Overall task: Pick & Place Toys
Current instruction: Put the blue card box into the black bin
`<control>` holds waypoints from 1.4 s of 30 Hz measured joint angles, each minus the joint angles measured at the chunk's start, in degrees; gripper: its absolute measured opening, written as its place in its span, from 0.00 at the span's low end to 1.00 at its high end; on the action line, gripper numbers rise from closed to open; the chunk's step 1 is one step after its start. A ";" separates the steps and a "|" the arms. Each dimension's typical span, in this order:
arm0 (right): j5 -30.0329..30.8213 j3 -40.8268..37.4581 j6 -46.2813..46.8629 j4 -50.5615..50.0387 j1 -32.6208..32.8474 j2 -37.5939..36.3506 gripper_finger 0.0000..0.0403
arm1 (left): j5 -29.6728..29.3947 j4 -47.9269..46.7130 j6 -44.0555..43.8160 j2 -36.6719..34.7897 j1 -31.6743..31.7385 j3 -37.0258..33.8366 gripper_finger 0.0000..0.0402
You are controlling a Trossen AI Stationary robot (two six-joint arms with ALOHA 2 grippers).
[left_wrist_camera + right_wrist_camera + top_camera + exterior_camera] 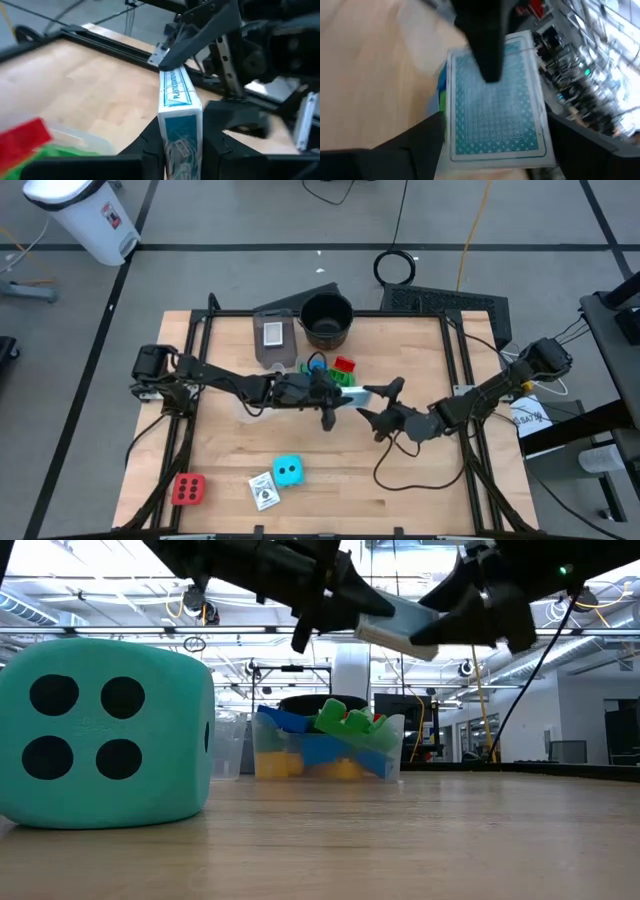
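Cyan dotted foam cube (pixel 105 730) fills the low view's near side. At table centre, above the wood, a teal-backed white-bordered card pack (pixel 177 107) is pinched flat between the left gripper (pixel 335 398)'s jaws, while the right gripper (pixel 378 402), at its three o'clock, has spread jaws opening around the far end. Bare wooden tabletop (pixel 330 450) lies open toward six o'clock; the red dotted cube (pixel 188 489) sits near that edge.

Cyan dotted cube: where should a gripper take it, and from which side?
Come from straight above, with the jaws across two opposite side faces of the cyan dotted cube: it sits flat and its top is clear. Probably avoid the corner by the card lying close beside it. The left gripper and right gripper are both mid-table at the card box.
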 joint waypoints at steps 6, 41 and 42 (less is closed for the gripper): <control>-0.27 0.33 10.12 0.90 -0.66 -0.81 0.79 | -7.76 -9.27 5.72 -7.40 -0.93 -0.13 0.17; -36.45 -8.91 21.75 -6.33 -15.06 -11.33 0.01 | -27.61 -57.95 30.93 -8.97 26.46 -0.02 0.16; -37.00 -9.27 22.06 -6.35 -15.80 -11.56 0.01 | -27.21 -57.87 31.76 -7.95 27.08 -0.02 0.17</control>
